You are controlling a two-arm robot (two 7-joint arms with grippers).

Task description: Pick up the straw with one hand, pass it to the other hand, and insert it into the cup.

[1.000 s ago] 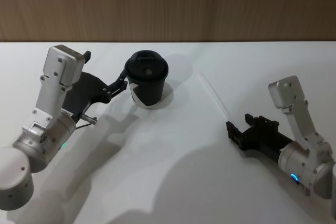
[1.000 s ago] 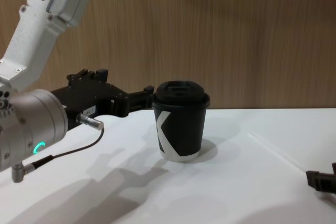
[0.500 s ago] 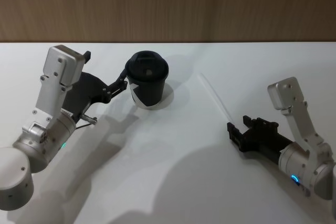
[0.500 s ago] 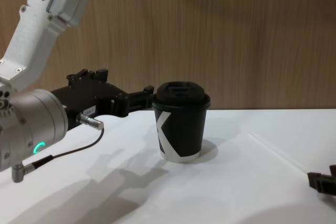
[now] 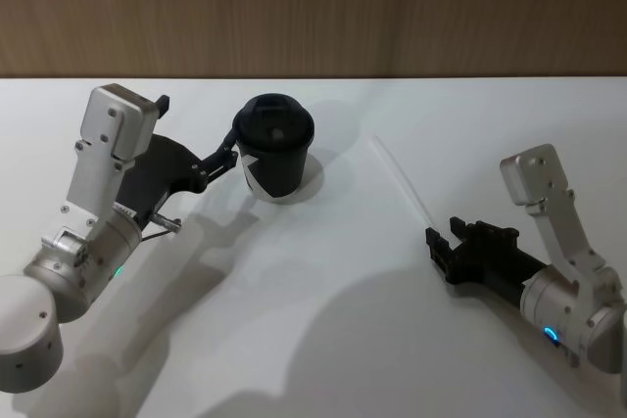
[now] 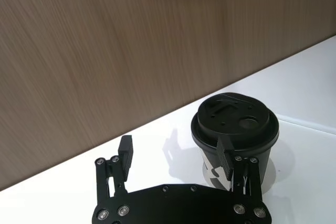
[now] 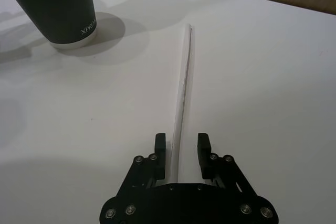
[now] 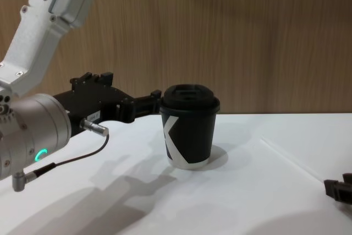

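My right pincer (image 7: 182, 148) hangs low over the white table (image 5: 323, 320), fingers parted, the near end of the straw (image 7: 182, 82) lying between them and closer to one finger than the other. Over the last second its fingers have drawn a little closer together, while the straw has stayed flat where it lay, pointing from my fingers past the right side of the cup (image 5: 276, 149) and well apart from it. By my judgement the pick-up has not yet happened: nothing is clamped, and the narrowing gap looks like the fingers starting to close. My left pincer (image 6: 176, 153), also spread, has not stirred; one finger sits at the cup's side and the other well clear, so the upright, lidded cup is not held. Whether that finger touches the cup wall I cannot tell. The straw's last stretch runs under my right pincer's body and is lost there, and against the white table its far end is faint. From the chest, my right pincer is cut off at the edge.
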